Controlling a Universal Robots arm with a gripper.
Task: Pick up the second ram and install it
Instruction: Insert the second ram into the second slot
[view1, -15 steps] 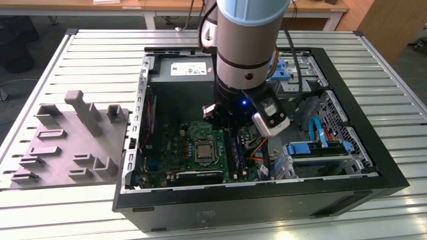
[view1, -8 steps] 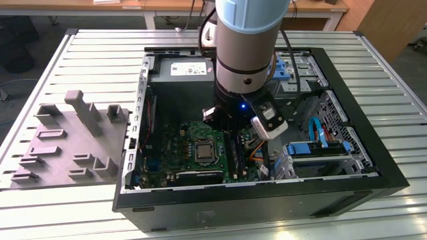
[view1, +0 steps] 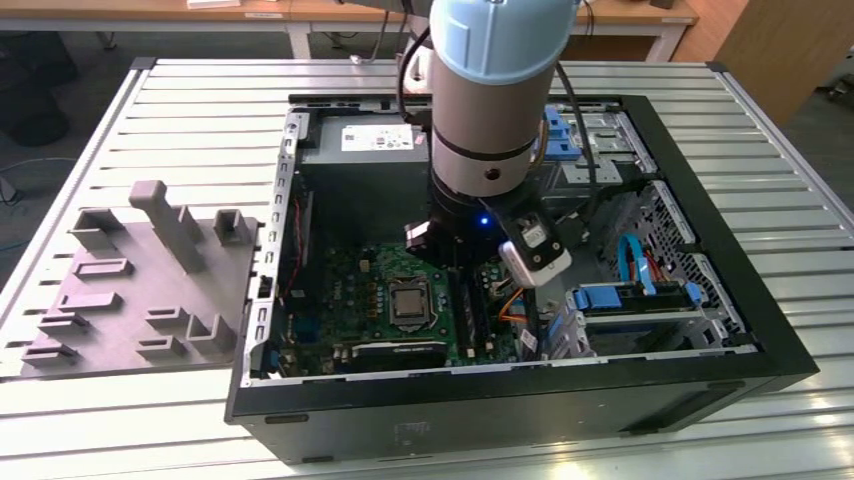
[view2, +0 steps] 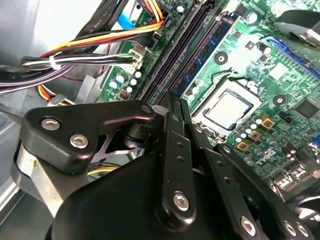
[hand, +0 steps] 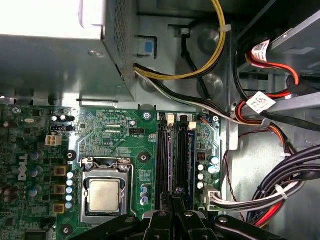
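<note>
Slatted metal table (view1: 187, 130), bearing one open computer case (view1: 467, 420) with a grey fixture (view1: 147, 290) beside it at the exterior view's left. Arm (view1: 487, 100): reaching down into the case. Gripper (hand: 176, 192): poised right over the slot bank of the green board (hand: 110, 130), jaws drawn together, nothing seen between them. Memory stick (view2: 212, 46): dark blue, standing on edge in the slot bank, between the silver socket (hand: 105, 195) and the bundled cables (hand: 280, 190), just beside the fingertips.
</note>
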